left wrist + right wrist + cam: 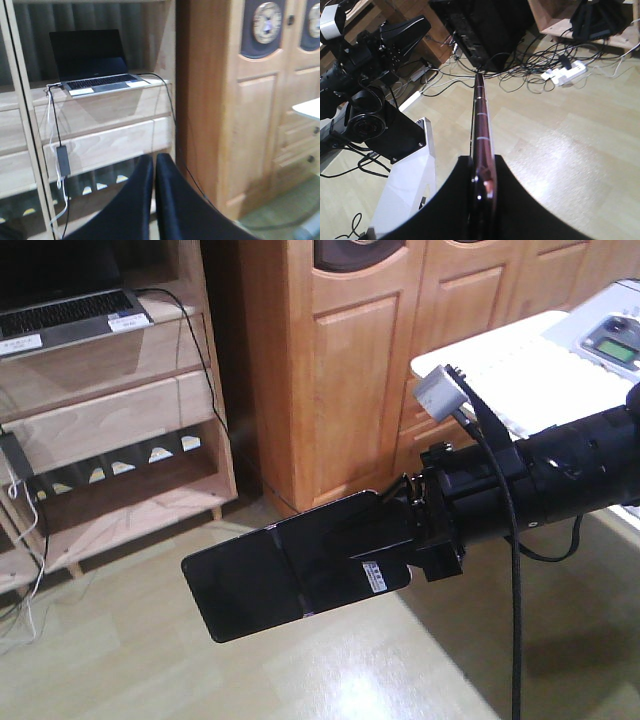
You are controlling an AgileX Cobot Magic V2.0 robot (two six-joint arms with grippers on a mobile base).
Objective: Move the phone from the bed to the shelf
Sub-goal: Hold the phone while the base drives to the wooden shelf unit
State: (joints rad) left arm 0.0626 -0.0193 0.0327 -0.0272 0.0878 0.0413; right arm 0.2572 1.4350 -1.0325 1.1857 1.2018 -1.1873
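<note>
Exterior front-facing view: my right pincer pinching phone by one short end. Slab held out roughly on edge over pale floor. Bed out of view; pickup judged done. Shelf ahead-left, well apart from phone. Laptop sits on its upper board. Right wrist view: phone edge-on between my fingers. Left wrist view: my left pincer pressed nearly together, holding nothing. Left: carry to shelf, set down, release.

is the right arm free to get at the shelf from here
Probably yes: the right gripper holds the phone over bare floor, with nothing between it and the shelf; the laptop fills part of one board.
</note>
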